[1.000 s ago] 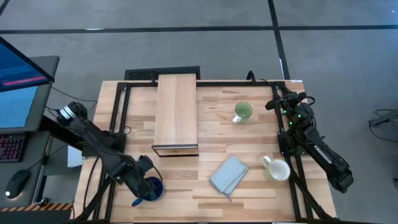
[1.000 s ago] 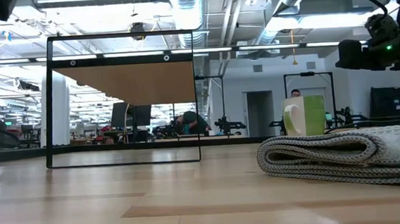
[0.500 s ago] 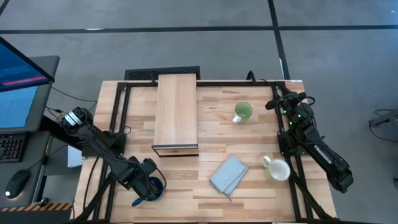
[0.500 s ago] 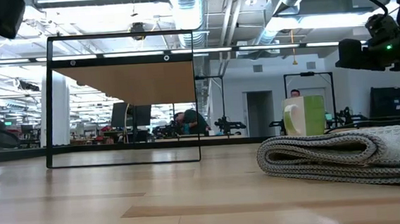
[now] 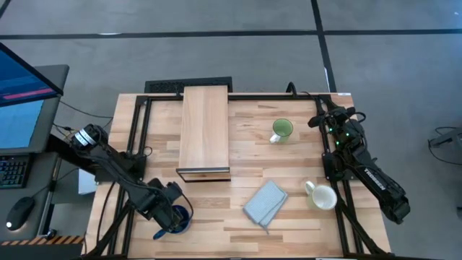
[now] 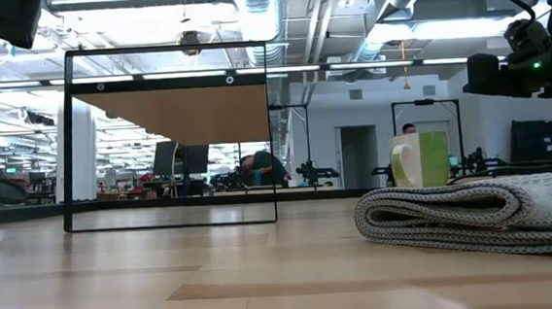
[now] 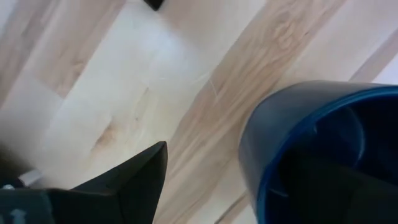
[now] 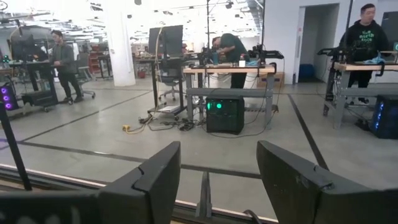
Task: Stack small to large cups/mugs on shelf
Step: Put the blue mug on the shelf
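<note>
You have writing in these views: white lettering along your right arm and green lettering on a person's dark hoodie.

Your wooden tabletop (image 5: 289, 155) is the biggest thing: pale butcher-block planks in a dark metal frame. On it, toward 12 o'clock, lies the shelf (image 5: 205, 130), a long rectangular light-wood box with a flat plank top; its dark opening faces 6 o'clock, and in the low view it reads as a thin black frame around a tan panel (image 6: 165, 133).

At about 5 o'clock from the shelf rests the folded grey-blue cloth (image 5: 265, 203), soft and knitted, its ribbed layers stacked in the low view (image 6: 475, 214).

The dark blue mug (image 5: 177, 217) stands at the table's 7 o'clock corner, round, glossy and upright, handle pointing toward the near left edge. Your left gripper (image 5: 167, 211) is right at it, arm stretched in low from the left edge; from the left wrist view one dark finger (image 7: 124, 186) stands outside the rim (image 7: 298, 143) and the jaws are spread wide, not clamped.

The white mug (image 5: 321, 196) sits at 4 o'clock, just beside the right arm's base. The light green mug (image 5: 281, 130), smooth with a white handle, stands at 1 o'clock.

Your right gripper (image 5: 317, 120) waits at 2 o'clock by the right edge, raised, fingers (image 8: 155, 174) parted, gripping nothing.
</note>
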### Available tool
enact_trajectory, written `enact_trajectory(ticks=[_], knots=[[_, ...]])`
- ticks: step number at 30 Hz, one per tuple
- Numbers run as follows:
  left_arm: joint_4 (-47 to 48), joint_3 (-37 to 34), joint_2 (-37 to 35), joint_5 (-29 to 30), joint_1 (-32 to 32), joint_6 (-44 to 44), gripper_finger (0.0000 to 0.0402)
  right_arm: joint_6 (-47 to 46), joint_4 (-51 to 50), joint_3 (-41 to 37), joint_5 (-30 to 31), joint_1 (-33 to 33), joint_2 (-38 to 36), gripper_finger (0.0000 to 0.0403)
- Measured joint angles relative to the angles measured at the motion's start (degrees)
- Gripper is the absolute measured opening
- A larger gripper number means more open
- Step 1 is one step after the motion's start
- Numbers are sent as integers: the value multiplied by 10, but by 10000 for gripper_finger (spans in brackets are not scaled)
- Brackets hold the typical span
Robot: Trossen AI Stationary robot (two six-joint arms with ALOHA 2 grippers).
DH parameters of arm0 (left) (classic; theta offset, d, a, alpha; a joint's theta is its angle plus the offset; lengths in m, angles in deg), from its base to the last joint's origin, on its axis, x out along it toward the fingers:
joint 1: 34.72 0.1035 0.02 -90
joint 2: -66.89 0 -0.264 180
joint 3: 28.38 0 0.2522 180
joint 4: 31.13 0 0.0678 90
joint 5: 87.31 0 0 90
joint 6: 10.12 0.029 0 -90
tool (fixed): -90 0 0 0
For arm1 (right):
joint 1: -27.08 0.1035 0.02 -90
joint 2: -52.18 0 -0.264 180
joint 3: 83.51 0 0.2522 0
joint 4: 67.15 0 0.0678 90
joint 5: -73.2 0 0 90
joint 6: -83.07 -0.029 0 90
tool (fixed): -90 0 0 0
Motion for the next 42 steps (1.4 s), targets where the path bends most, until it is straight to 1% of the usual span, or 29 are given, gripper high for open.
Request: enact_trajectory(ticks=[6, 10, 14, 21, 27, 29, 32, 42], knots=[[3, 0, 0, 5, 0, -1, 286, 0, 0, 0, 0, 0, 0, 235], [9, 0, -1, 5, 0, -23, 286, 0, 0, 0, 0, 0, 0, 235], [9, 0, -1, 22, 0, -19, 286, 0, 0, 0, 0, 0, 0, 235], [9, 0, -1, 23, -3, -30, 286, 0, 0, 0, 0, 0, 0, 235], [9, 0, -1, 43, -11, -30, 280, 0, 0, 0, 0, 0, 0, 235], [9, 0, -1, 53, -12, -30, 266, 0, 0, 0, 0, 0, 0, 235], [9, 0, -1, 61, -12, -25, 231, 0, 0, 0, 0, 0, 0, 235], [9, 0, -1, 77, -12, -16, 76, 0, 0, 0, 0, 0, 0, 235]])
